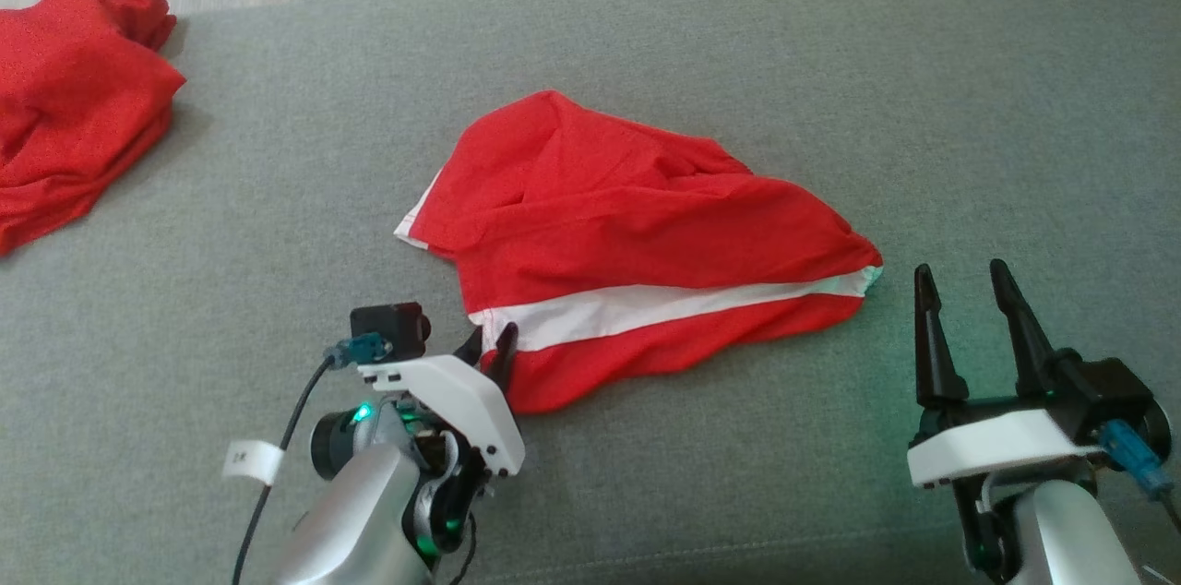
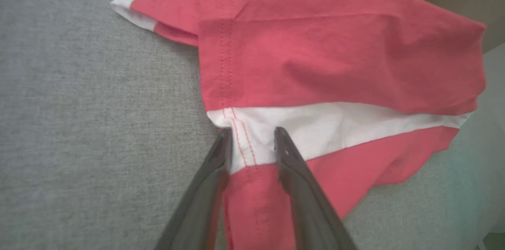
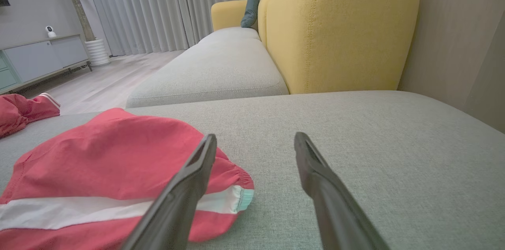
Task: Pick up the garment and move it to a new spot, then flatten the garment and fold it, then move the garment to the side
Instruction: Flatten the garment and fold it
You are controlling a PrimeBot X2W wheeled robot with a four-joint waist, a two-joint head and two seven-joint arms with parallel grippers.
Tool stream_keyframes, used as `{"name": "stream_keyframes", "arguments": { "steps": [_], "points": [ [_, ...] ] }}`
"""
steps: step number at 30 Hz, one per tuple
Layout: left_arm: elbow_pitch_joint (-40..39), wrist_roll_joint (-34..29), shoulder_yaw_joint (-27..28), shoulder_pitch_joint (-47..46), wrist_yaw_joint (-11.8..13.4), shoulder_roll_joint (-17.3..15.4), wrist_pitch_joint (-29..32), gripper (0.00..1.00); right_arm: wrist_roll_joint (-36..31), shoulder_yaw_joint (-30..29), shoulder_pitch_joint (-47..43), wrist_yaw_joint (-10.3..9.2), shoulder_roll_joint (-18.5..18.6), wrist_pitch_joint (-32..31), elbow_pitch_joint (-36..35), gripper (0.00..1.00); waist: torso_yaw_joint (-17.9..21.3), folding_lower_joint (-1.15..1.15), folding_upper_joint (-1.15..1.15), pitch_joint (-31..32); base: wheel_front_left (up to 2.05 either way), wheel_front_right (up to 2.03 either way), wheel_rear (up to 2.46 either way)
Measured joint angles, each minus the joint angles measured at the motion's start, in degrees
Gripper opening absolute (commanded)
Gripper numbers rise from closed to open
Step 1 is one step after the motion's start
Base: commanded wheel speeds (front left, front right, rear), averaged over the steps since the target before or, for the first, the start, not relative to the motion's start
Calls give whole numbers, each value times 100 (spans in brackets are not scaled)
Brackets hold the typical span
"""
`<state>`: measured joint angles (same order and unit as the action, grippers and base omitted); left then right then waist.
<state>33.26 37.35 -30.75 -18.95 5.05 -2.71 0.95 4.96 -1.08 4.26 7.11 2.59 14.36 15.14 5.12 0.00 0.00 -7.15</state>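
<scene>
on the grey sofa (image 1: 738,59), left tool (image 1: 490,347) tipped down, astride garment (image 1: 637,225) corner

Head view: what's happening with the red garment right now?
The red garment lies crumpled on the grey cushion. The left gripper has its fingers either side of the garment's near-left corner, at the white stripe; a firm grip isn't clear. The right gripper is open beside the garment's right end, holding nothing.
</scene>
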Motion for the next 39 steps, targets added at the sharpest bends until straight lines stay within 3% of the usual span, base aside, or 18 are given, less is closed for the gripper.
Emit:
{"name": "stream_keyframes", "arguments": {
  "steps": [4, 5, 8, 17, 27, 39],
  "points": [
    [-41, 0, -18, 0, 0, 0, -3, 22, 0, 10, 0, 0, 0, 0, -2, 100, -10, 0, 0, -10, 0, 0, 0],
    [-45, 0, -20, 0, 0, 0, -3, 22, 0, 18, 0, 0, 0, 0, -3, 100, -8, 0, 0, -15, 0, 0, 0],
    [-44, 0, -29, 0, 7, -2, -5, 0, 0, 41, 0, 0, 0, 0, -4, 100, 8, 0, 0, -31, 0, 0, 0],
    [-291, -147, -14, 1, 110, -97, -420, 0, -35, 5, 0, 0, 0, 0, 83, 100, 4, 0, 0, -56, 0, 0, 0],
    [-771, -44, 210, 544, 360, -382, -635, 0, -304, -136, 37, 0, 1, -179, 1044, 100, -242, 0, 0, -80, 0, 0, 0],
    [-920, -36, 211, 589, 412, -415, -635, 0, -286, 577, 592, 0, 3, -236, 1757, 100, -426, 0, 0, -159, 0, 0, 0]
  ]
}}
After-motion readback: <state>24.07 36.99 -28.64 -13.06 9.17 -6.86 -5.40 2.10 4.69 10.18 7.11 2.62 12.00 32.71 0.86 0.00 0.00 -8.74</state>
